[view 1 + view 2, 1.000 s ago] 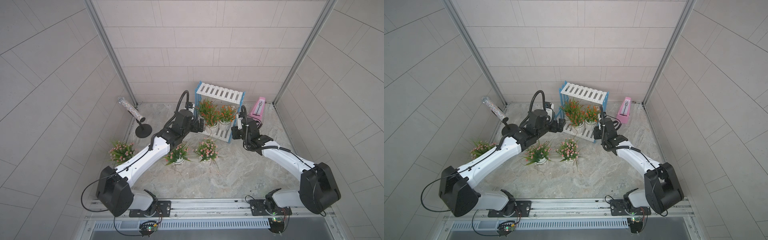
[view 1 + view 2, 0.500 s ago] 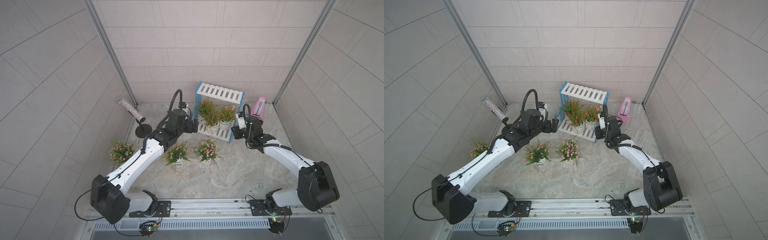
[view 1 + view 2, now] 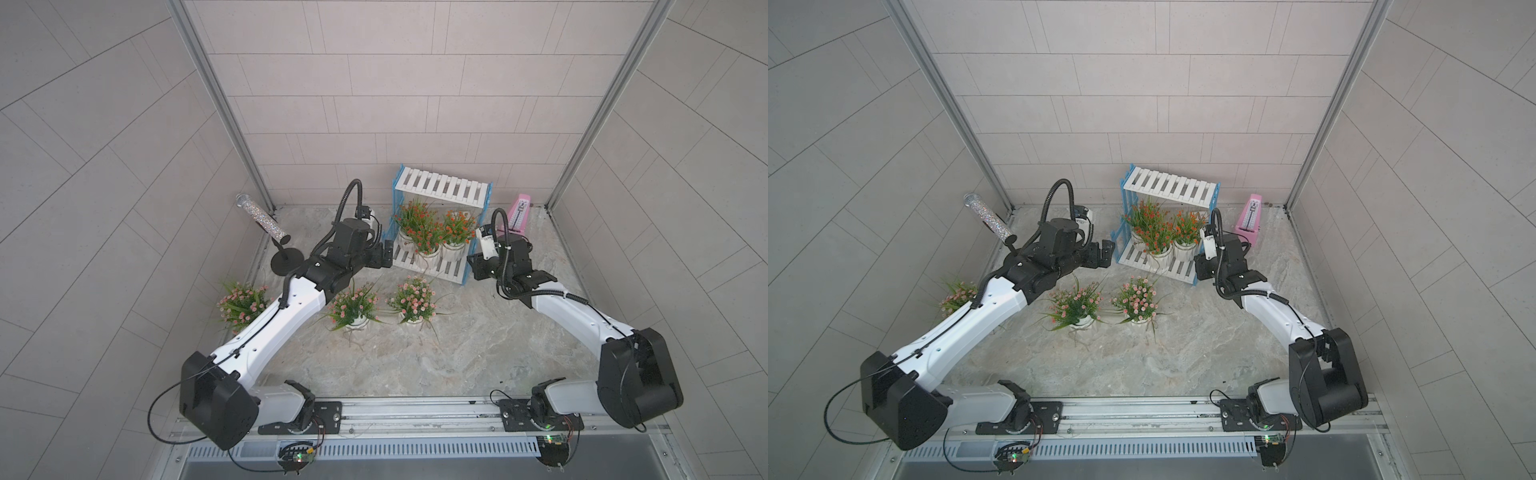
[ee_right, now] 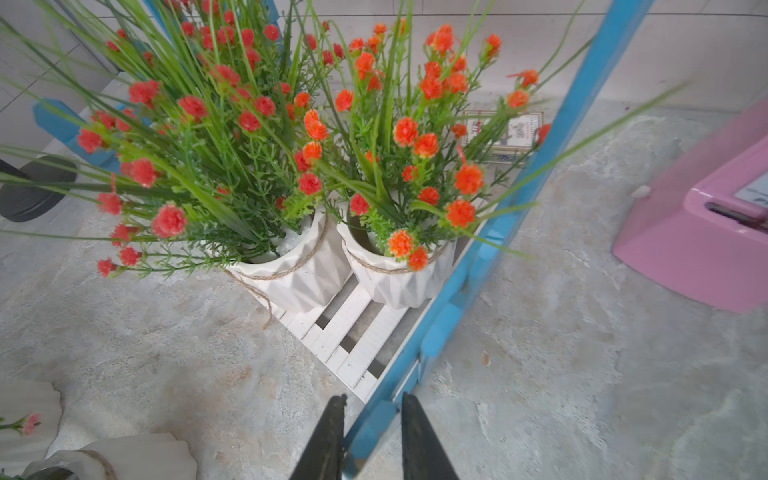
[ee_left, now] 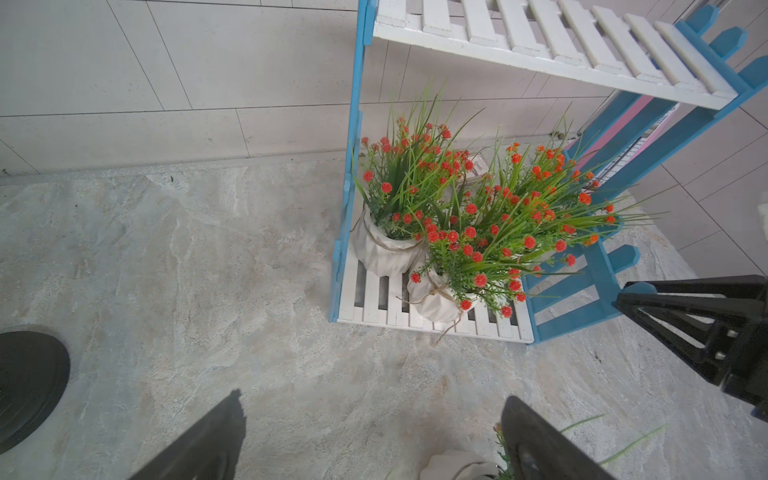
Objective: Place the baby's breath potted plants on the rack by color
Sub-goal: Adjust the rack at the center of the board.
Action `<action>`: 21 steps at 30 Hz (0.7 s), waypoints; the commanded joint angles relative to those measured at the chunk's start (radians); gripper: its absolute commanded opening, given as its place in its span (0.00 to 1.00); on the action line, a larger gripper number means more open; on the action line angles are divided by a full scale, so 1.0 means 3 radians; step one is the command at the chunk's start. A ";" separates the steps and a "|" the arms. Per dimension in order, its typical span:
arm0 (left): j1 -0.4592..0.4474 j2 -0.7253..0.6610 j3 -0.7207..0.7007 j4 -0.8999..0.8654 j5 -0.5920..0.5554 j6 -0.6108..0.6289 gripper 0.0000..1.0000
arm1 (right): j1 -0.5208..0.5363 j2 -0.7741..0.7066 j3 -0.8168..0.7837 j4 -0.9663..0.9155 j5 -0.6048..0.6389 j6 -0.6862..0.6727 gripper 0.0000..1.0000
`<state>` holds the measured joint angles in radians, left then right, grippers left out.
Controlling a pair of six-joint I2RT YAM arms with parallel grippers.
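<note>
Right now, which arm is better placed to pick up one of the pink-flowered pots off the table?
Probably the left. The left fingers are open and hang near the middle pink baby's breath plant, while the right fingers are shut on the rack's blue side frame.

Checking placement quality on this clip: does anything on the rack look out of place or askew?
Yes. On the lower shelf of the rack, the middle orange-flowered pot sits forward of its two neighbours, at the front edge, its twine hanging over. The right pincer clamps the rack's blue side frame.
</note>
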<state>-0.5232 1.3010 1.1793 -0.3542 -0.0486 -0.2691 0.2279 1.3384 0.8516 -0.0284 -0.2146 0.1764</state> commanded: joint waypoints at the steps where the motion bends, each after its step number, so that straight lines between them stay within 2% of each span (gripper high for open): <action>1: 0.0023 -0.0092 0.0053 -0.0036 0.0002 0.0058 1.00 | -0.0067 -0.0201 -0.0094 -0.0149 0.0369 -0.0032 0.31; 5: 0.0018 -0.0103 0.0039 -0.0036 -0.0011 0.0061 1.00 | -0.0106 -0.0347 -0.0189 -0.0145 0.0500 0.0034 0.32; 6: 0.0020 -0.0095 0.0036 -0.0036 -0.0007 0.0064 1.00 | -0.0105 -0.0376 -0.0204 -0.0142 0.0472 0.0045 0.36; 7: 0.0021 -0.0093 0.0033 -0.0036 -0.0007 0.0064 1.00 | -0.0105 -0.0405 -0.0210 -0.0145 0.0422 0.0052 0.41; 11: 0.0031 -0.0065 0.0055 -0.0080 -0.0009 0.0061 1.00 | -0.0103 -0.0754 -0.0303 -0.0127 0.0108 0.0168 0.75; 14: 0.0064 -0.0057 0.0109 -0.0140 0.0009 0.0039 1.00 | -0.0059 -0.1085 -0.0393 -0.0175 -0.0142 0.0327 0.90; 17: 0.0137 -0.0037 0.0184 -0.0215 0.0088 0.0003 1.00 | 0.0137 -0.1258 -0.0400 -0.0439 -0.0297 0.0323 0.95; 21: 0.0275 -0.0030 0.0271 -0.0329 0.0183 -0.0019 1.00 | 0.0523 -0.1326 -0.0503 -0.0740 -0.0119 0.0311 0.98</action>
<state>-0.4656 1.3010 1.2182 -0.4206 -0.0174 -0.2668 0.3302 0.9432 0.7319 -0.1455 -0.2550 0.2581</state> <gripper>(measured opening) 0.998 0.981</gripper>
